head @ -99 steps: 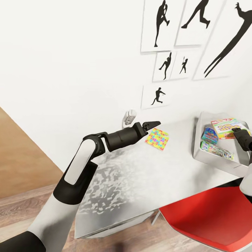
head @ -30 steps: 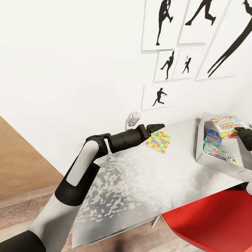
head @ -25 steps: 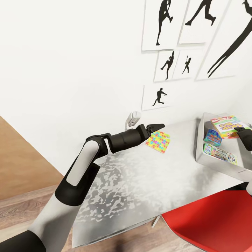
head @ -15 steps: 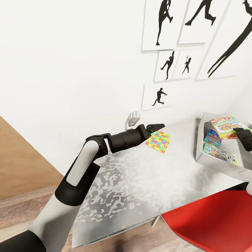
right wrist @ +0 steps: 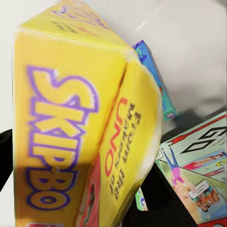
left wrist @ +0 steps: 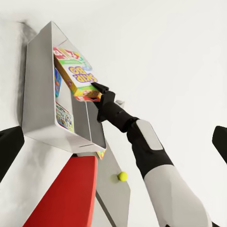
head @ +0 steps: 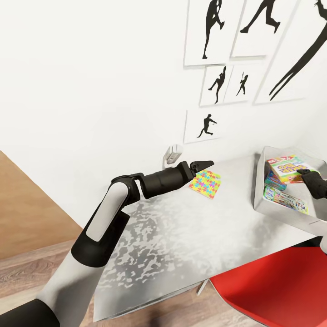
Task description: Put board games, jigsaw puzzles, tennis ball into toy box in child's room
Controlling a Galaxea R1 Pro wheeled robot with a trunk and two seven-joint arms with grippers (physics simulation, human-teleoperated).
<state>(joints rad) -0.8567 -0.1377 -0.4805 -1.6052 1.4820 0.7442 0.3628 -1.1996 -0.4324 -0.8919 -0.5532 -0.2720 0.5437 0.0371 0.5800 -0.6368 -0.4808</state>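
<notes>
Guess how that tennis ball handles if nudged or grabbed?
The tennis ball is small and round on a flat table, so it probably rolls at a touch. It sits near an edge in the left wrist view and may drop off. Likely light; jaws could squirt it unless centred.

Jigsaw puzzle (head: 205,183) lies on table (head: 190,236), left of toy box (head: 260,190).

Light grey table (head: 190,227): carries jigsaw puzzle (head: 205,183) near wall, toy box (head: 259,190) at right, tennis ball (left wrist: 122,176) on the darker section.
</notes>
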